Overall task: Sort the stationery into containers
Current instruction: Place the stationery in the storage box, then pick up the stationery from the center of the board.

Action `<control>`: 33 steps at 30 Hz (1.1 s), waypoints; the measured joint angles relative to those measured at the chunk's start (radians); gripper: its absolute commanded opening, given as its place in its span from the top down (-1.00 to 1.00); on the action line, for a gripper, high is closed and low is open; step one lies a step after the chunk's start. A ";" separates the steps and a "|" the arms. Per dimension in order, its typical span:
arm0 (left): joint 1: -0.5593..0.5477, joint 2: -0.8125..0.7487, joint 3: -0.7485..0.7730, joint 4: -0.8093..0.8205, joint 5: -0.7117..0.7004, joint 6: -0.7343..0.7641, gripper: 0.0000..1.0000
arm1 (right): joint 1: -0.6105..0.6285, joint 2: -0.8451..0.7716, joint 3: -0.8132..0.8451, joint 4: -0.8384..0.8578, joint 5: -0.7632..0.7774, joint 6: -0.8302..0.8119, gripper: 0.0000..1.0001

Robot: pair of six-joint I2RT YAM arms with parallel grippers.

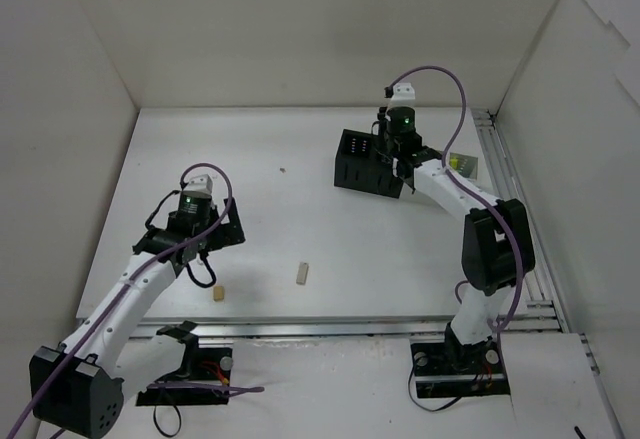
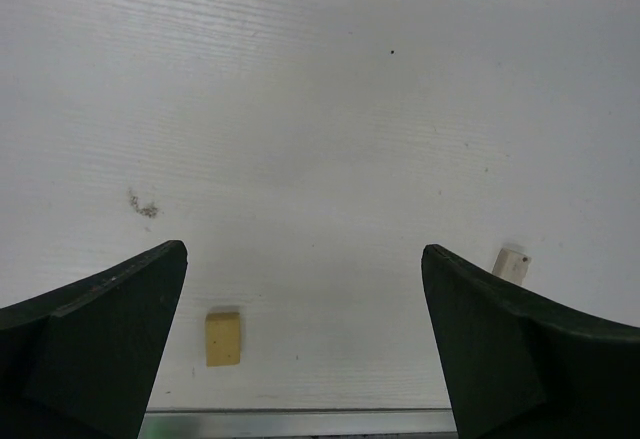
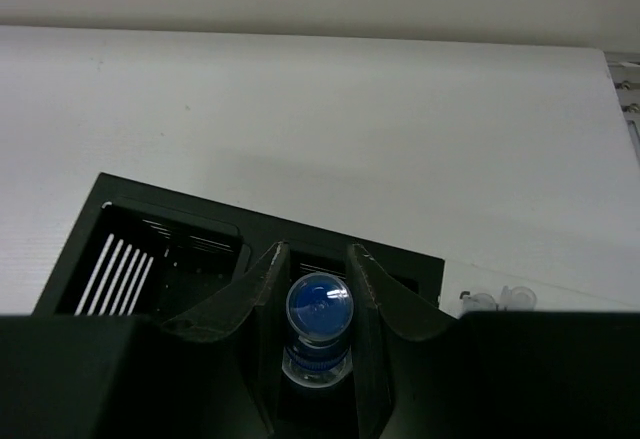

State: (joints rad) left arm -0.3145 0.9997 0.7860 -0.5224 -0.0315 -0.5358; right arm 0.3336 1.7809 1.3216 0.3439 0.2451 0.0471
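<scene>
Over the black dotted plastic box [image 3: 200,209], the right gripper [image 3: 318,264] clasps a small clear blue-capped bottle [image 3: 320,309]; dropped off-centre, it may hit the rim. Left gripper [image 2: 303,254] gapes near a beige eraser [image 2: 223,337].

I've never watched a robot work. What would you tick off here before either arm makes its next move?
1. Right jaws hold the small clear plastic bottle with a blue cap: ok, it is clamped on both sides.
2. Bottle is over the black perforated two-compartment box: ok, it appears to be above one compartment.
3. Bottle is low enough to drop safely: cannot tell.
4. Left jaws are open: ok, they stand wide apart.
5. Yellowish beige block eraser is centred between the left jaws: not ok, it lies nearer one side.
6. Pale whitish block eraser is out of the way: ok, it lies apart from the yellowish one.
</scene>
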 measured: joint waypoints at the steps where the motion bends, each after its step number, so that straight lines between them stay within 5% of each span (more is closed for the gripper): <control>1: 0.009 0.000 0.002 -0.014 -0.003 -0.015 -0.99 | 0.000 0.001 -0.006 -0.004 0.008 -0.004 0.93; 10: 0.074 -0.002 0.010 -0.142 -0.016 -0.136 -0.99 | 0.002 -0.007 -0.061 -0.018 0.046 -0.022 -0.01; 17: 0.088 -0.048 -0.033 -0.180 0.002 -0.191 -0.99 | 0.045 -0.142 -0.063 -0.126 -0.006 -0.053 -0.55; 19: 0.088 -0.071 -0.050 -0.195 0.001 -0.207 -0.99 | 0.084 -0.216 -0.063 -0.166 -0.042 -0.053 -0.95; 26: 0.095 -0.149 -0.109 -0.231 -0.003 -0.259 -0.99 | 0.353 -0.431 -0.212 -0.212 -0.073 0.102 -0.96; 33: 0.095 -0.231 -0.169 -0.238 -0.003 -0.292 -0.99 | 0.617 -0.235 -0.269 -0.349 0.003 0.361 -0.96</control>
State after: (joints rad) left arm -0.2192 0.7685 0.6167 -0.7605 -0.0341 -0.8276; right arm 0.9508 1.5463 1.0523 -0.0055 0.2485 0.4080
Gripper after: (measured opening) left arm 0.996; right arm 0.979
